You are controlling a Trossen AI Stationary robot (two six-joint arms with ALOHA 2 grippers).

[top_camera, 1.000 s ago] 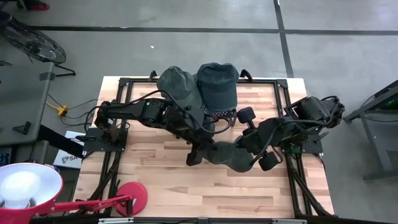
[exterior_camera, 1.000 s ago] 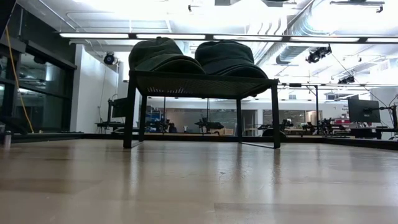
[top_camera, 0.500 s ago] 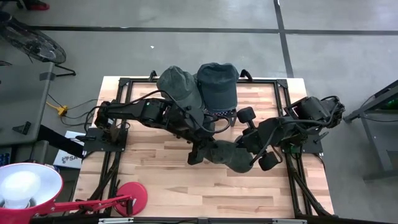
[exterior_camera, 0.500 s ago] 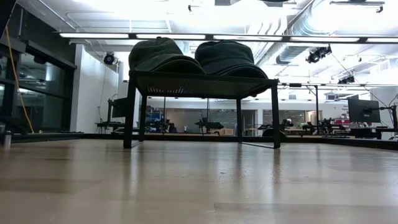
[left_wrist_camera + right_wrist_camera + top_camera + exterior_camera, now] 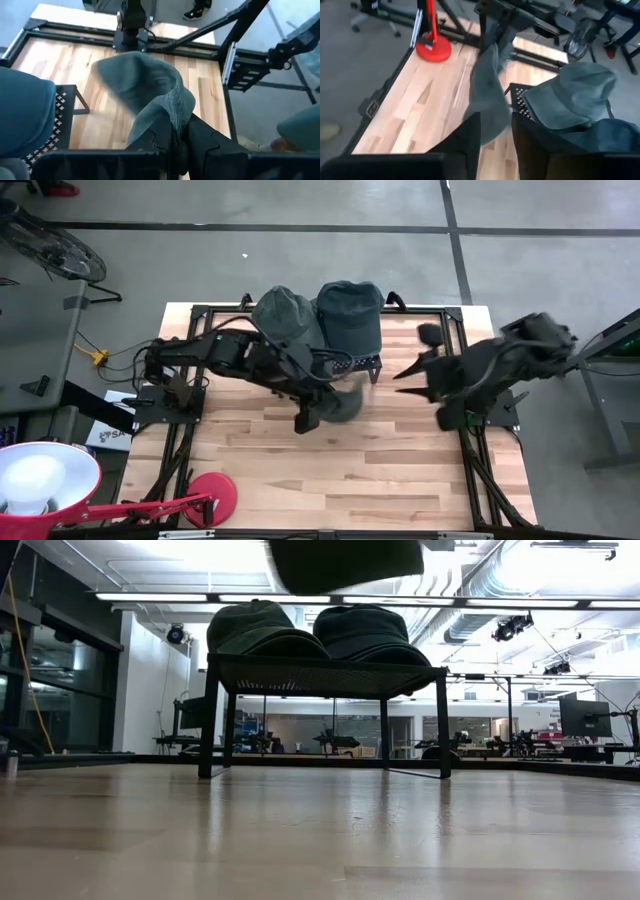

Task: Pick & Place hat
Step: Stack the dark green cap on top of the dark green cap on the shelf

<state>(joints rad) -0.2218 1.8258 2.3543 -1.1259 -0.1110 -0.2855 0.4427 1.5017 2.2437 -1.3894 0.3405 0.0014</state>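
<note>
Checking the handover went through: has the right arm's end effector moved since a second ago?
Yes. The right end effector has pulled back toward the table's right edge, off the hat, which the left end effector holds.

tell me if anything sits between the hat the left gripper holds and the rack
Nothing visible does. The left gripper holds the hat just in front of the rack; the right gripper is off to the side.

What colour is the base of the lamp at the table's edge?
Red; the lamp base shows best in the right wrist view, also in the high view.
</note>
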